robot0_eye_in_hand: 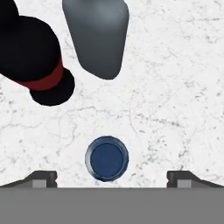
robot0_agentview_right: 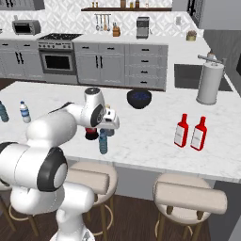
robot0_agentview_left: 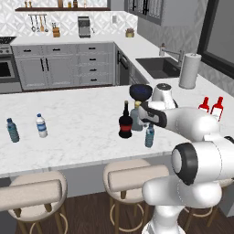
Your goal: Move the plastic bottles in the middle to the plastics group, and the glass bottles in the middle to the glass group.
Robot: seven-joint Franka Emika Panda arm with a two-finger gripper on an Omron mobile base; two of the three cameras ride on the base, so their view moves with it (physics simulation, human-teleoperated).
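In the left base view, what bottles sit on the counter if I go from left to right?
Teal-blue water bottle → clear-white water bottle → black bottle with the red label → grey-blue bottle → small bluish bottle → two red bottles.

Grey-blue bottle (robot0_agentview_left: 136,111): partly hidden behind the gripper in the left base view; its top is cut off by the hand view's upper edge.
Black bottle (robot0_agentview_right: 89,133): only its base peeks out beneath the arm in the right base view.
Gripper (robot0_eye_in_hand: 112,177): only the two tips clear the hand view's bottom.
Shelf items (robot0_agentview_left: 68,4): too small to identify, far wall.
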